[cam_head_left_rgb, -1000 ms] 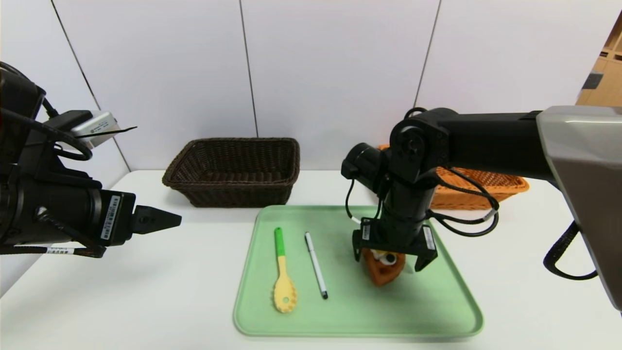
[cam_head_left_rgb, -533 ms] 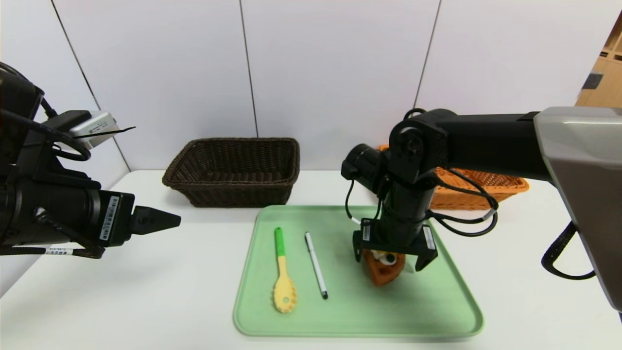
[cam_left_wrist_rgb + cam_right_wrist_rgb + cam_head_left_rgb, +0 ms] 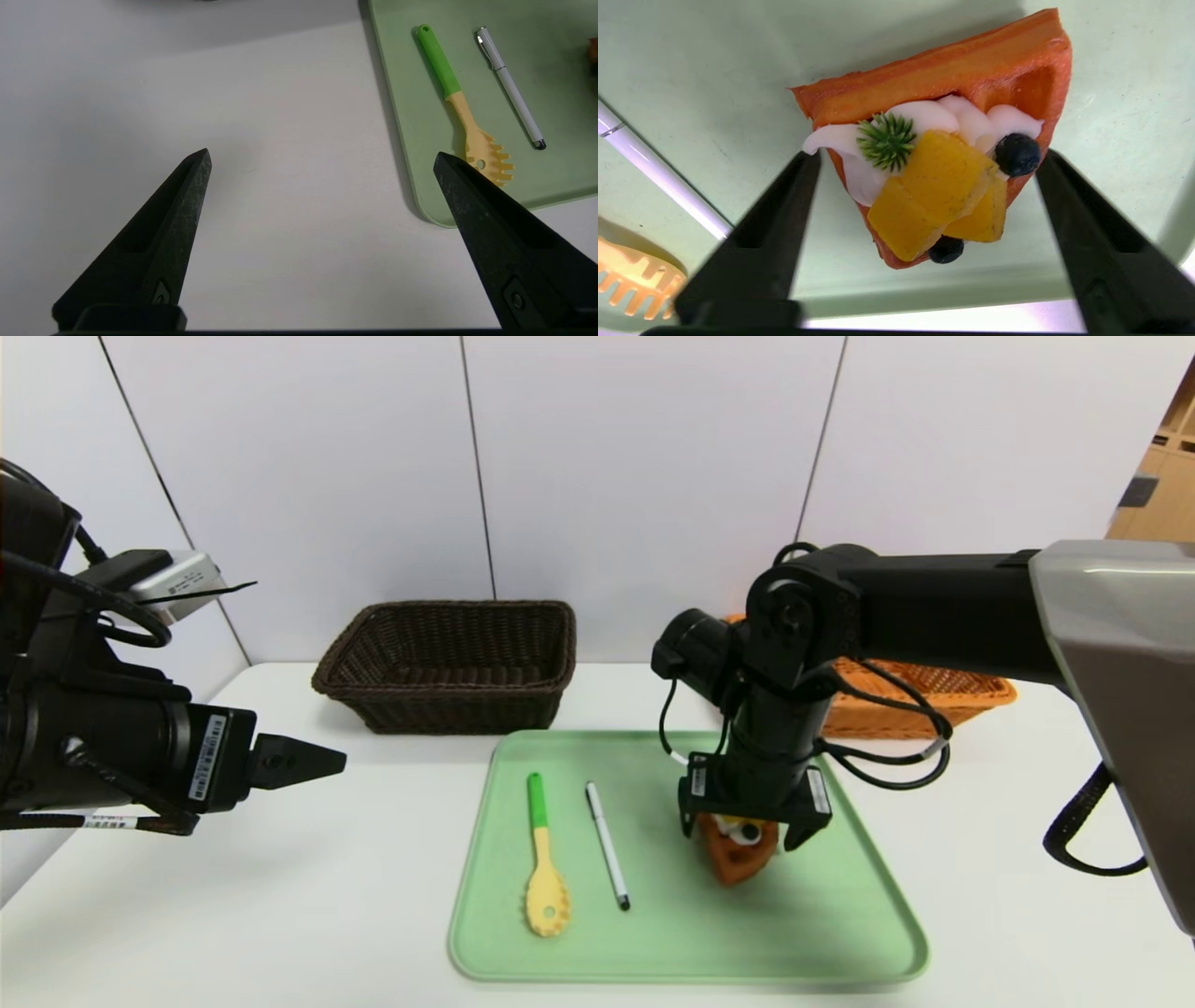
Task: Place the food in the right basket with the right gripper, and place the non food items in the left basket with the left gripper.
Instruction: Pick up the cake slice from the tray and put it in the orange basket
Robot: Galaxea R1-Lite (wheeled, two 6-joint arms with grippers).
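Observation:
The food, an orange-brown waffle wedge (image 3: 738,865) (image 3: 943,177) with cream, yellow fruit and dark berries, lies on the green tray (image 3: 691,943). My right gripper (image 3: 742,838) (image 3: 929,155) points down over it, open, one finger on each side of the wedge and close against it. To its left on the tray lie the yellow pasta spoon with a green handle (image 3: 544,859) (image 3: 460,102) and the white pen (image 3: 607,845) (image 3: 509,88). My left gripper (image 3: 341,763) (image 3: 321,156) hovers open and empty over bare table left of the tray.
The dark brown left basket (image 3: 448,663) stands behind the tray at the back. The orange-tan right basket (image 3: 934,700) sits at the back right, partly hidden by my right arm. White wall panels rise just behind both baskets.
The right gripper's fingers have drawn inward toward the waffle wedge. The left arm has shifted only very slightly.

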